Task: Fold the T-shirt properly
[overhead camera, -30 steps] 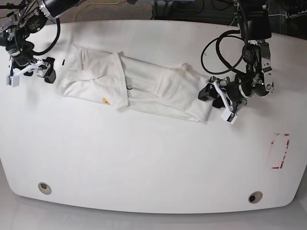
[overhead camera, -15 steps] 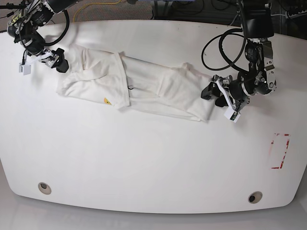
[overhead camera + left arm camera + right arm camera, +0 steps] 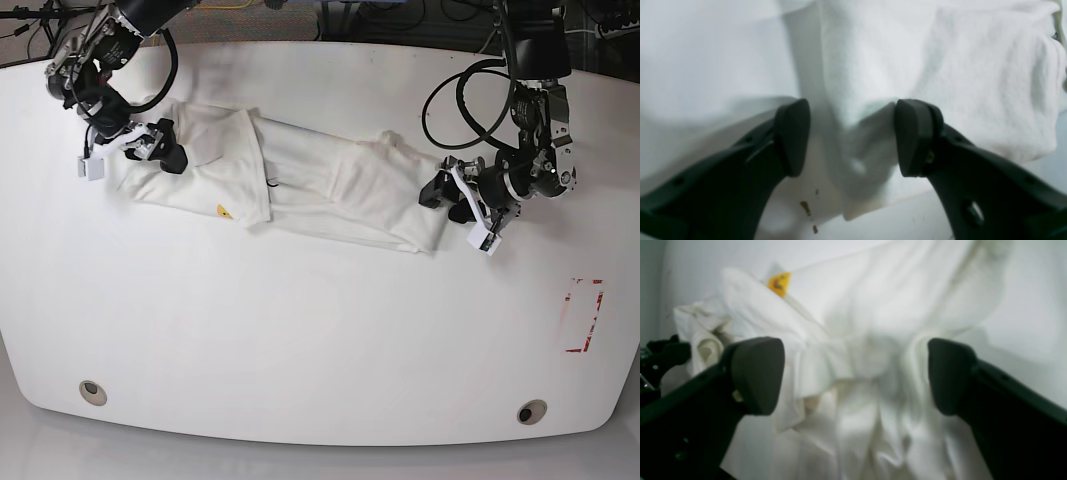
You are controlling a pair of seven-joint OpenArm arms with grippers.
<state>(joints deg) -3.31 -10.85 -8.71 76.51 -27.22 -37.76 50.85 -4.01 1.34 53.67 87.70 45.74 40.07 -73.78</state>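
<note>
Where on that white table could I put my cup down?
The wide bare stretch of table in front of the T-shirt, left of the red marking. The back strip is crowded: shirt, with a tool at each end.

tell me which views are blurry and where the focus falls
Left wrist view: the left pincer and nearby cloth are soft, the T-shirt weave behind is sharper. Right wrist view: soft throughout, including the right pincer. Base view: sharp, evenly lit.

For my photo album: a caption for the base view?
Two open grippers, left and right, at opposite ends of a rumpled T-shirt on a table.
</note>
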